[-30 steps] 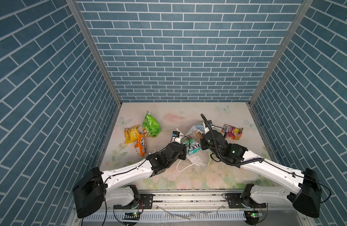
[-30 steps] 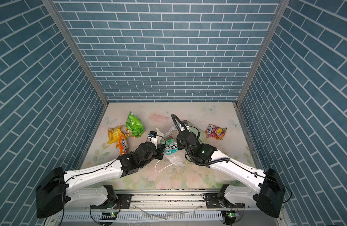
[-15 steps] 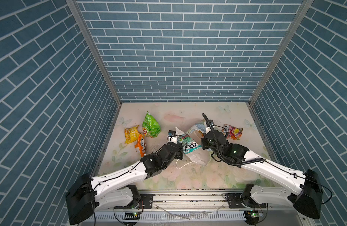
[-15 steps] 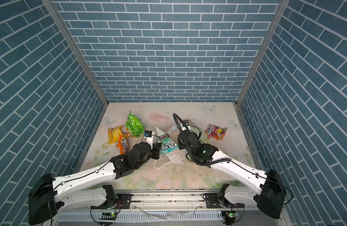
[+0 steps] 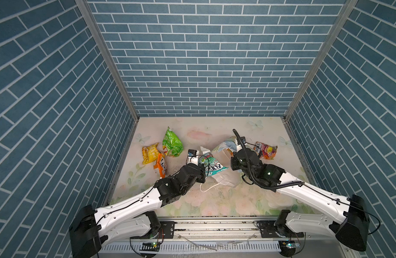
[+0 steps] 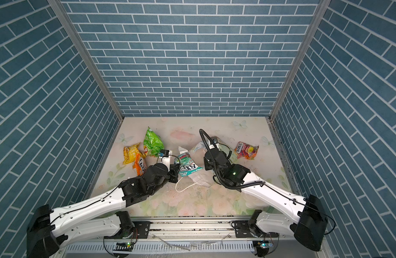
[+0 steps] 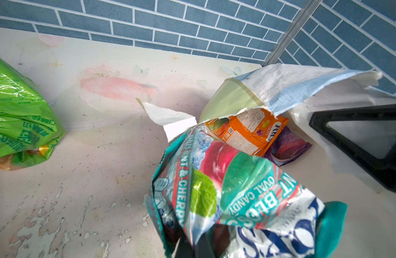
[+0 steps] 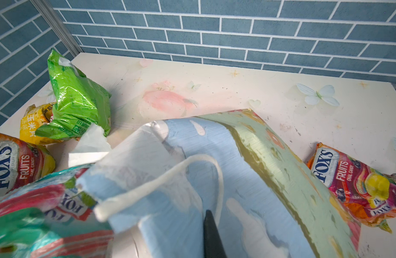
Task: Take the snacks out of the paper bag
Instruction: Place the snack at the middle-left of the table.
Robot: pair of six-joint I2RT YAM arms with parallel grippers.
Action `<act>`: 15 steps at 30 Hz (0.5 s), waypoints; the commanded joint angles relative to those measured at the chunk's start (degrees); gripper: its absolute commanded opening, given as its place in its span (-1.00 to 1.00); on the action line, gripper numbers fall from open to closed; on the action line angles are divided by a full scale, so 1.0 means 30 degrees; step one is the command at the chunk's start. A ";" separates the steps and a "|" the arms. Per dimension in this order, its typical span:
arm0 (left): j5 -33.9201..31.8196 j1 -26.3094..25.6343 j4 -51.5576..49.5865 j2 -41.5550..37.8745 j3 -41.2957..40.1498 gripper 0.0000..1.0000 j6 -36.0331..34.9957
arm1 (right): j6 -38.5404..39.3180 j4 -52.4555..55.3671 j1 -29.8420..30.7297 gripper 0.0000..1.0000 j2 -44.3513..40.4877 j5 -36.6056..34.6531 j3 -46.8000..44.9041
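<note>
Mid-table, half-hidden: left fingers (image 6: 174, 170) tight on teal packet (image 5: 211, 166), right fingers (image 8: 211, 236) on paper bag (image 8: 259, 156).

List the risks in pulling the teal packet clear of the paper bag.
1. The left gripper pinches only a crumpled end of the teal packet, so the slick foil may slip free.
2. The paper bag has a torn rim. With the right gripper clamped on the bag, pulling could rip it further.
3. The orange packet and purple packet lie at the bag's mouth and might get dragged out uncontrolled.
</note>
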State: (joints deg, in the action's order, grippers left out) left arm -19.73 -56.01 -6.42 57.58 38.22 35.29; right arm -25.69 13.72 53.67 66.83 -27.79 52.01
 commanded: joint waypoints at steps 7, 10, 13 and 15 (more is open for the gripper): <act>-0.1773 0.0182 -0.3697 -0.1878 0.1411 -1.00 -0.0678 | -0.1235 0.0278 -0.0247 -1.00 -0.0624 0.0020 -0.0343; -0.2242 0.0195 -0.4762 -0.3033 0.1556 -1.00 -0.0611 | -0.1338 0.0241 -0.0282 -1.00 -0.0683 0.0205 -0.0348; -0.2779 0.0254 -0.5885 -0.4125 0.1777 -1.00 -0.0673 | -0.1327 0.0102 -0.0298 -1.00 -0.0586 0.0354 -0.0317; -0.3163 0.0297 -0.6651 -0.4725 0.1937 -1.00 -0.0746 | -0.1329 0.0077 -0.0332 -1.00 -0.0469 0.0436 -0.0243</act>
State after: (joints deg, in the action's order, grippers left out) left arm -25.74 -55.57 -22.52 45.69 41.50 33.74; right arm -26.81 13.98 53.06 66.22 -26.70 51.64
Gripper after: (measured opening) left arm 0.045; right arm 0.052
